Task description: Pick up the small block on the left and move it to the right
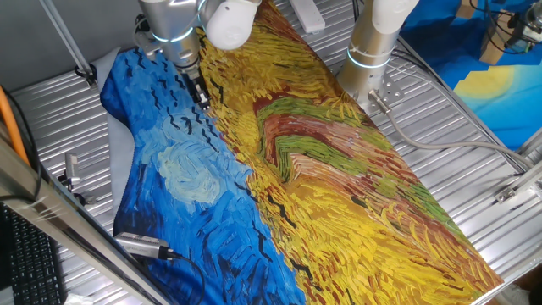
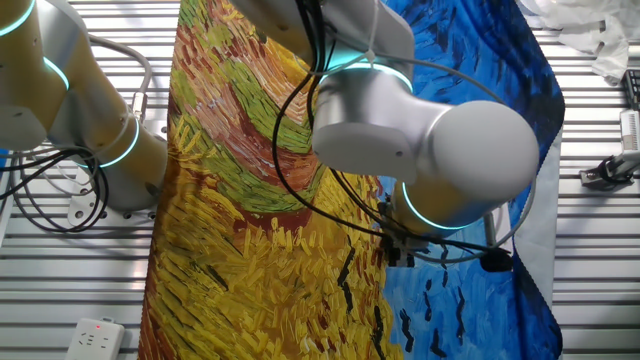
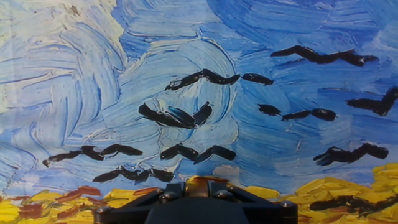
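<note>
In the hand view my gripper sits at the bottom edge, its two dark fingers close together. A small brown-orange block is clamped between them, and only its top shows. From one fixed view the gripper hangs low over the painted cloth, at the border of the blue and yellow parts near the far left. In the other fixed view the arm's big white joint covers most of the gripper. The block cannot be made out in either fixed view.
The cloth drapes part of the table, blue sky with black birds on one side and yellow field on the other. A second white arm base stands at the back. A small camera sits at the cloth's near left edge.
</note>
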{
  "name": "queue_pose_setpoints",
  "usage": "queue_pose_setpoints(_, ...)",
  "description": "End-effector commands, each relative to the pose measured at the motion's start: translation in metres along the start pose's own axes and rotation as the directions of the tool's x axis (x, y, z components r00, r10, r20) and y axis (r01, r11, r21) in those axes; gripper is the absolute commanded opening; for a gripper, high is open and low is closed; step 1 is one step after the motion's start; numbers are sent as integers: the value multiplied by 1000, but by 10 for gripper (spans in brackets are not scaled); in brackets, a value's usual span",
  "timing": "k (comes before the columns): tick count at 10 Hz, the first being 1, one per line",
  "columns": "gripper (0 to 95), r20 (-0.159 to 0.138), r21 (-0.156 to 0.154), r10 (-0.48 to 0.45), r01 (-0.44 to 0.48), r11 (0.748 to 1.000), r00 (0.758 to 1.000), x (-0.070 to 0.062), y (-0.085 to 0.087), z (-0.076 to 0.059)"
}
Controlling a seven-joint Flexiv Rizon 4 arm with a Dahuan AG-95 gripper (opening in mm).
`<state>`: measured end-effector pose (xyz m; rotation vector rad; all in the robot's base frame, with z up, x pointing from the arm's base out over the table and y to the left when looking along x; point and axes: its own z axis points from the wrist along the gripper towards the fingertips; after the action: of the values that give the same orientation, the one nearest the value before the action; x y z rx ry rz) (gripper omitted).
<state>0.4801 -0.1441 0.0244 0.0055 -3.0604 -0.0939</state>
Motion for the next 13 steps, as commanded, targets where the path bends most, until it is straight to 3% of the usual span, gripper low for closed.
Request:
queue_pose_setpoints(1, 0, -11, 1, -1, 1, 1000, 1000, 2, 1, -10)
queue_pose_setpoints(5, 0, -29, 0, 7, -7, 1000, 1000, 9, 4, -29)
queue_pose_setpoints(9, 0, -55, 6, 17, -17, 1000, 998, 28, 9, -48)
queue_pose_setpoints(13, 0, -58, 14, 12, -12, 1000, 998, 35, 10, -54)
